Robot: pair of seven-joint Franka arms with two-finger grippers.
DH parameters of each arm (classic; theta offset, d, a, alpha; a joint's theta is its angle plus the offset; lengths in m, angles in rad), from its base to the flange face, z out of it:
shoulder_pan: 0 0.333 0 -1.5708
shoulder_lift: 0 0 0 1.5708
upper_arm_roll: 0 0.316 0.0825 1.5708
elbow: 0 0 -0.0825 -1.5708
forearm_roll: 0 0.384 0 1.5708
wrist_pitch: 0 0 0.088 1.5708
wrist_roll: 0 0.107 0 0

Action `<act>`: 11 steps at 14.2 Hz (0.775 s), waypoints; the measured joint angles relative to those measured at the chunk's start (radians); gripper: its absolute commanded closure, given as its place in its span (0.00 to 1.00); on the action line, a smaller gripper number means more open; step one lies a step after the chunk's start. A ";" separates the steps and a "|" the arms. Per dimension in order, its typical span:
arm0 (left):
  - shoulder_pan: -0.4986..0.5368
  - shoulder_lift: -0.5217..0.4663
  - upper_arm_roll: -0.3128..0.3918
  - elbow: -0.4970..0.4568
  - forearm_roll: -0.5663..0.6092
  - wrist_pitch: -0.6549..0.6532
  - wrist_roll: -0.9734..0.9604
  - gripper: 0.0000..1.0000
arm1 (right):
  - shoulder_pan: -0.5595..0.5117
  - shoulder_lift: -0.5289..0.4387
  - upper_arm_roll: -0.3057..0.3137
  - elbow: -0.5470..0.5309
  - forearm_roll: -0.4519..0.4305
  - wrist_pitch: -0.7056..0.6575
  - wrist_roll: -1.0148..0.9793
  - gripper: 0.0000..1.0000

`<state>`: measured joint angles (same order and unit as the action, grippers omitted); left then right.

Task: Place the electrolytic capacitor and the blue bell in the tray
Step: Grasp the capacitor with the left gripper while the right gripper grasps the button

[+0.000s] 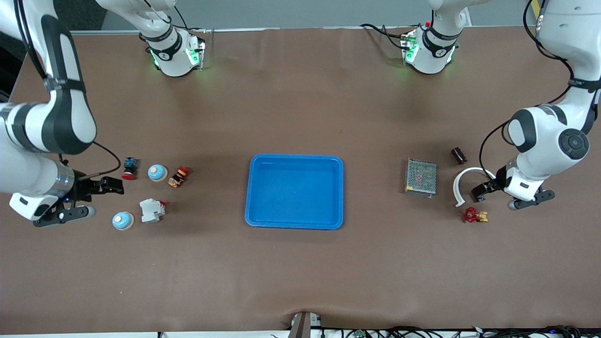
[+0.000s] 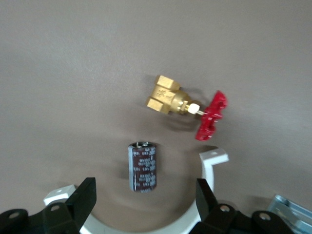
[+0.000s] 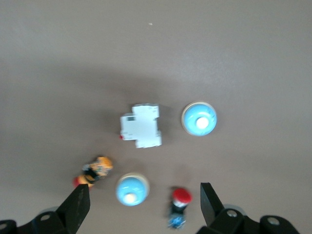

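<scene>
The bright-blue tray (image 1: 295, 158) lies empty at the table's middle. The dark electrolytic capacitor (image 1: 459, 155) lies on the table toward the left arm's end; it also shows in the left wrist view (image 2: 142, 166). My left gripper (image 1: 482, 190) is open and empty over a white curved clamp (image 1: 468, 180), its fingers (image 2: 84, 199) wide apart. Two blue bells (image 1: 157, 172) (image 1: 123, 220) sit toward the right arm's end; both show in the right wrist view (image 3: 132, 189) (image 3: 199, 119). My right gripper (image 1: 111, 185) is open and empty beside them, its fingertips (image 3: 78, 204) apart.
A grey mesh box (image 1: 420, 177) stands between the tray and the clamp. A brass valve with a red handle (image 1: 475, 215) lies nearer the front camera than the clamp. A red push button (image 1: 130, 168), an orange part (image 1: 179, 176) and a white breaker (image 1: 152, 210) lie among the bells.
</scene>
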<state>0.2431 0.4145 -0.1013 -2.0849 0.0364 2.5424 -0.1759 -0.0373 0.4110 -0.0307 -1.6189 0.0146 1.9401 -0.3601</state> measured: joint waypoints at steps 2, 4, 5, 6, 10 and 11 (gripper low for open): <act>0.009 0.023 0.000 0.002 0.000 0.009 0.000 0.19 | -0.039 0.062 -0.002 0.000 -0.001 0.056 -0.155 0.00; 0.010 0.033 0.000 0.003 0.000 0.010 0.000 0.28 | -0.057 0.112 -0.003 0.001 -0.009 0.117 -0.276 0.00; 0.010 0.038 0.000 0.004 0.000 0.010 0.000 0.31 | -0.057 0.129 -0.002 0.002 -0.026 0.141 -0.325 0.00; 0.010 0.043 0.000 0.004 0.000 0.010 0.000 0.32 | -0.057 0.142 -0.001 0.002 -0.041 0.165 -0.369 0.00; 0.010 0.068 0.000 0.006 0.000 0.018 0.000 0.56 | -0.055 0.180 0.001 0.005 -0.058 0.218 -0.562 0.00; 0.010 0.071 0.000 0.008 0.000 0.019 0.000 0.60 | -0.055 0.193 0.001 0.007 -0.058 0.238 -0.604 0.00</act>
<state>0.2534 0.4855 -0.1016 -2.0771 0.0364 2.5614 -0.1758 -0.0923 0.6035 -0.0302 -1.6117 -0.0439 2.1783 -0.9645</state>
